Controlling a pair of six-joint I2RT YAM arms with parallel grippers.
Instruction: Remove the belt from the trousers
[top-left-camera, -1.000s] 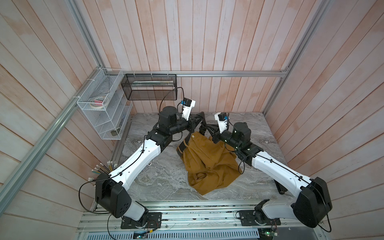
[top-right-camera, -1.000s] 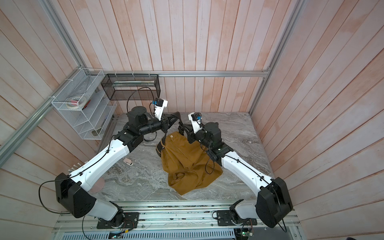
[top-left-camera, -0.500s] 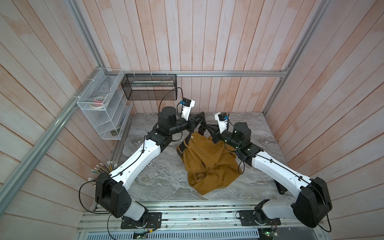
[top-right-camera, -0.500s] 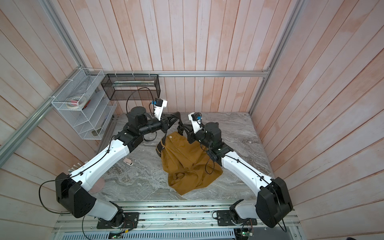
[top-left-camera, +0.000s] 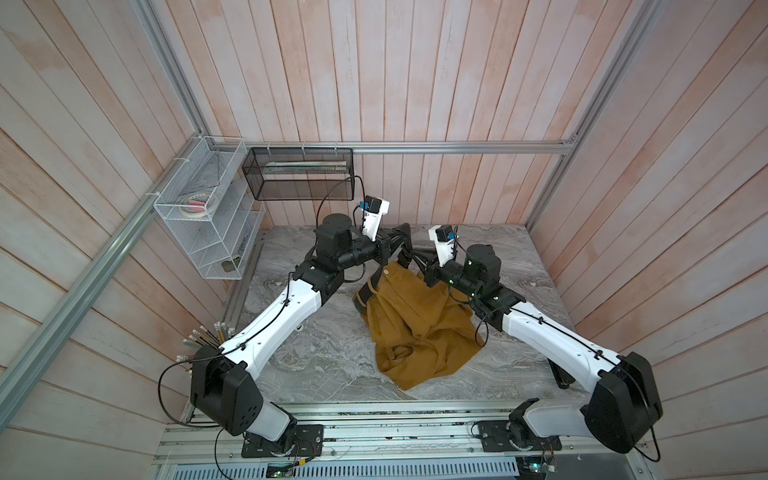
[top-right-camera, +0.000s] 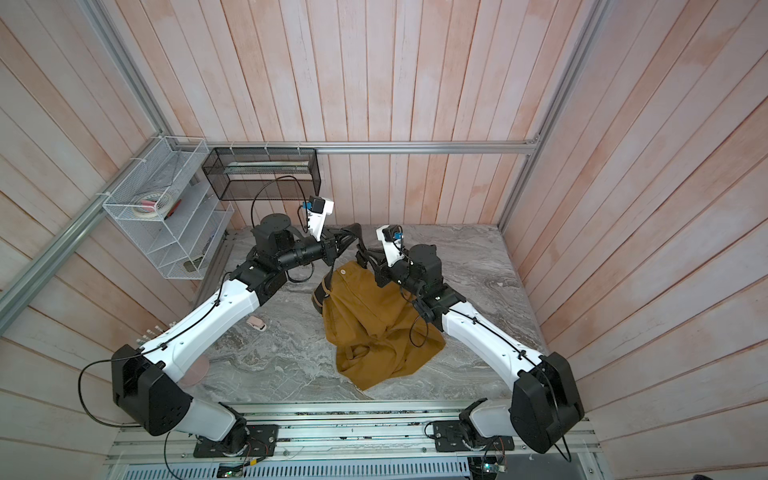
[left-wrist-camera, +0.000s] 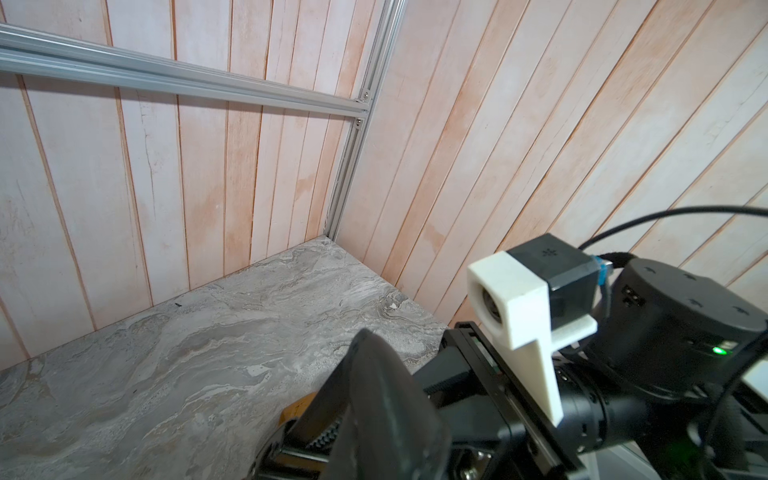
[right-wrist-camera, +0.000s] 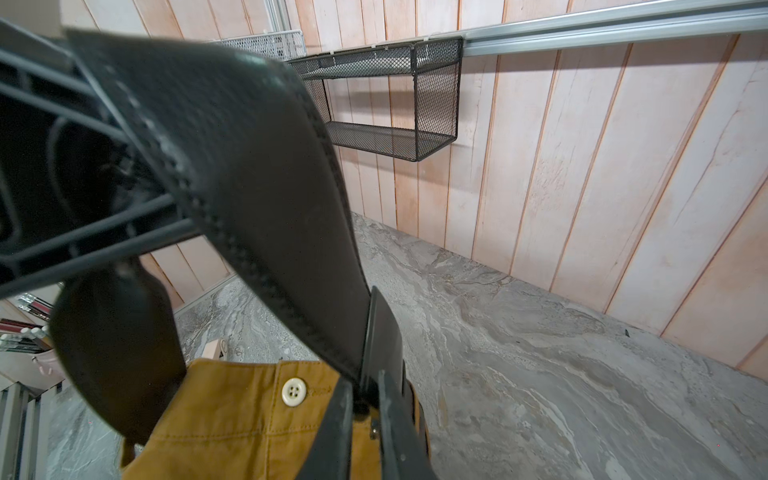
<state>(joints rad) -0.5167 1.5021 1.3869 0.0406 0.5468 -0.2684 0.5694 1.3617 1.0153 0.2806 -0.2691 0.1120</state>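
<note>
pale pink plank walls (top-left-camera: 415, 83) on all sides, grey marble table (top-left-camera: 324, 357) below. on the back wall a black mesh basket (top-left-camera: 299, 174), and next to it in the corner a white wire rack (top-left-camera: 208, 216).

near the middle of the table the trousers (top-left-camera: 419, 332), mustard-brown and crumpled in a heap. waist end raised toward the grippers at the back, legs lying toward the front edge. seen the same way in both top views (top-right-camera: 374, 328). pale button (right-wrist-camera: 294, 391) on the waistband, facing up.

the belt (right-wrist-camera: 270, 187): black strap with a stitched edge, held in the air above the waist and running from one gripper to the other. from there hanging down as a dark loop (top-left-camera: 360, 296) beside the waistband, on the robot's left side of the trousers. cannot tell whether it passes through any belt loops.

left gripper (top-left-camera: 398, 242): raised above the table near the back wall, jaws together, clamped on the belt near its end.

right gripper (top-left-camera: 405, 261): just beside the left one and a little lower, right at the waistband. jaws nearly together, with the strap pinched between them, clearest in the right wrist view (right-wrist-camera: 365, 392).
</note>
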